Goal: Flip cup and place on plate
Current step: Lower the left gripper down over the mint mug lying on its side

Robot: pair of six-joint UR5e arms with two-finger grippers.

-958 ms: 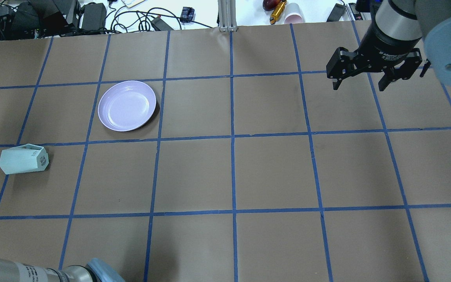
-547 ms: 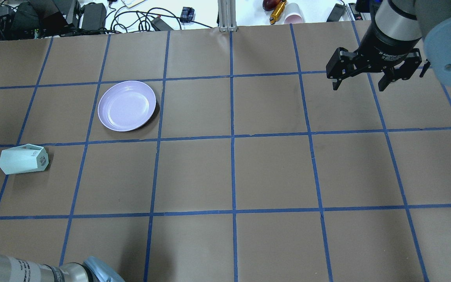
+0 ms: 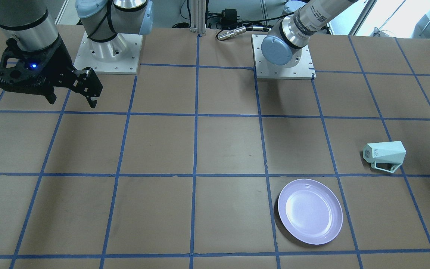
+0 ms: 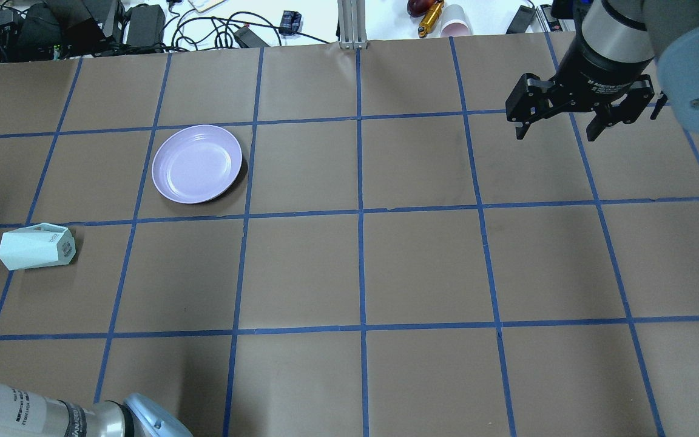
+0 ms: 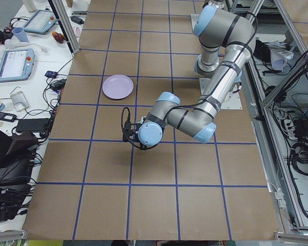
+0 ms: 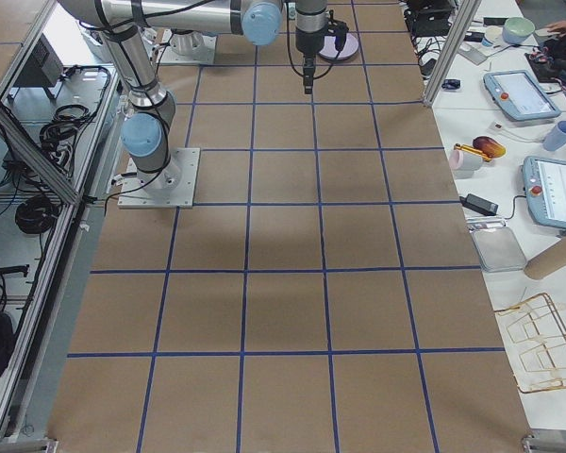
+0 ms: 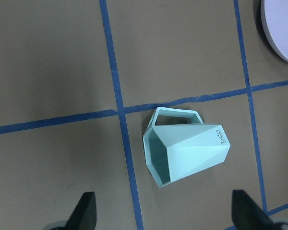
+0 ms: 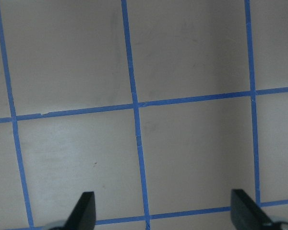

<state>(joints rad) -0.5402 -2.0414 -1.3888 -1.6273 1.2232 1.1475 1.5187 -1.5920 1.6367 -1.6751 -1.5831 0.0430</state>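
Cup (image 7: 187,151) lies on its side on the brown table (image 4: 422,267), far over on the robot's left side. In the left wrist view its open mouth faces that view's left, the handle points to the view's top, and the dark lettering is at the base end on the view's right. Its rim sits right at a blue tape line (image 7: 113,72) crossing. Left gripper (image 7: 164,196) hangs above it with the fingers spread wide and nothing in them. The cup sits just ahead of the gap and sideways falls between the two fingertips, touching neither. The fingertips are still well above the cup. Plate (image 4: 197,164) is upright and bare, one grid square farther from the robot and toward the table's middle. It is apart from the cup, and only its edge shows in the left wrist view's top right corner. Right gripper (image 4: 556,130) is also spread wide and holds nothing. It hangs over bare table on the robot's far right side, well apart from cup and plate.
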